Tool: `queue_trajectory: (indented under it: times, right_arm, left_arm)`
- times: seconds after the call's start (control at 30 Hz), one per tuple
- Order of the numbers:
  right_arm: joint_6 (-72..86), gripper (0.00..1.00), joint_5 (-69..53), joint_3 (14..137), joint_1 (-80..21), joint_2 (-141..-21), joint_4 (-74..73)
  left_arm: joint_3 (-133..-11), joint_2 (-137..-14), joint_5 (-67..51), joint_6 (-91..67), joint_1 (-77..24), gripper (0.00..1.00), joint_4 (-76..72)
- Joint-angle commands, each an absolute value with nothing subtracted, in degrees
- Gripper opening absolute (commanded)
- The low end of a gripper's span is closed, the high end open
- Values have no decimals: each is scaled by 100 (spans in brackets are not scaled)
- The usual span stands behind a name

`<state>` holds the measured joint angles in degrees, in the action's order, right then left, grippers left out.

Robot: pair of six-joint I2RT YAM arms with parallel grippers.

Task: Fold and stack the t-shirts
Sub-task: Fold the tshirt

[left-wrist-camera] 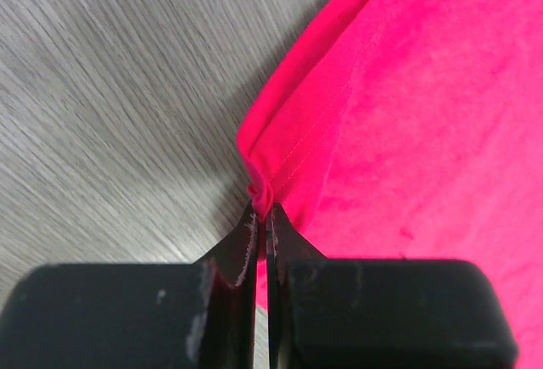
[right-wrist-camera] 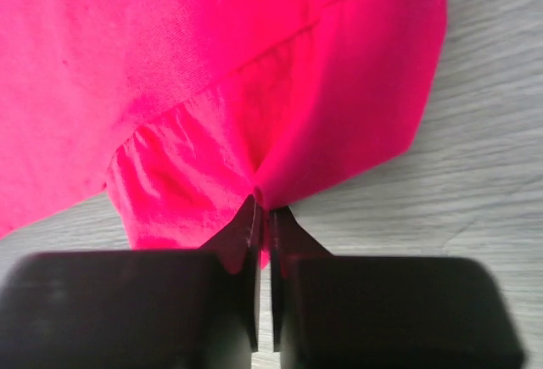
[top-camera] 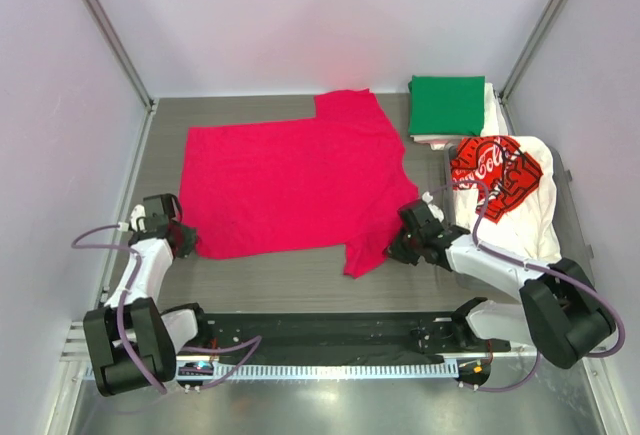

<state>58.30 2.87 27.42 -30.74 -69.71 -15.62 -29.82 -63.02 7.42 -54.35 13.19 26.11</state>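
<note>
Left gripper (left-wrist-camera: 261,208) and right gripper (right-wrist-camera: 263,205) each pinch the magenta-red tee (top-camera: 290,180) at its near edge. First fold in hand, I'd say; next, lift together, evenly, toward the far edge.

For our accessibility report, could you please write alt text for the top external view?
A magenta-red t-shirt lies spread on a grey table, the left gripper at its near-left corner, the right gripper at its near-right sleeve. At far right, a folded green t-shirt tops a pale stack; a white t-shirt with red-black print lies loose in front.
</note>
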Motion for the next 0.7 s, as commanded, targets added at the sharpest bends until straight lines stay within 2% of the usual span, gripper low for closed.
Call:
queue_trajectory:
  times: [0.0, 0.2, 0.3, 0.5, 0.67]
  right_arm:
    - [5827, 1, 492, 2672, -3111, -6699, -2037]
    - [5722, 1, 703, 3110, -3120, -5916, -2943]
    - [5495, 1, 930, 3812, -3111, -5915, -3418]
    - [4853, 1, 897, 5535, -2734, -7047, -3841]
    - [4220, 1, 581, 6766, -2128, -8067, -3929]
  left_arm:
    - [-3067, -6030, 458, -5212, 1301, 0, 2865]
    - [-3524, -5600, 404, -4966, 1309, 0, 3498]
    - [-3822, -5598, 404, -4878, 1301, 0, 3595]
    - [-4719, -6520, 290, -4597, 1301, 0, 3665]
    - [-5554, -7794, 167, -4377, 1301, 0, 3674]
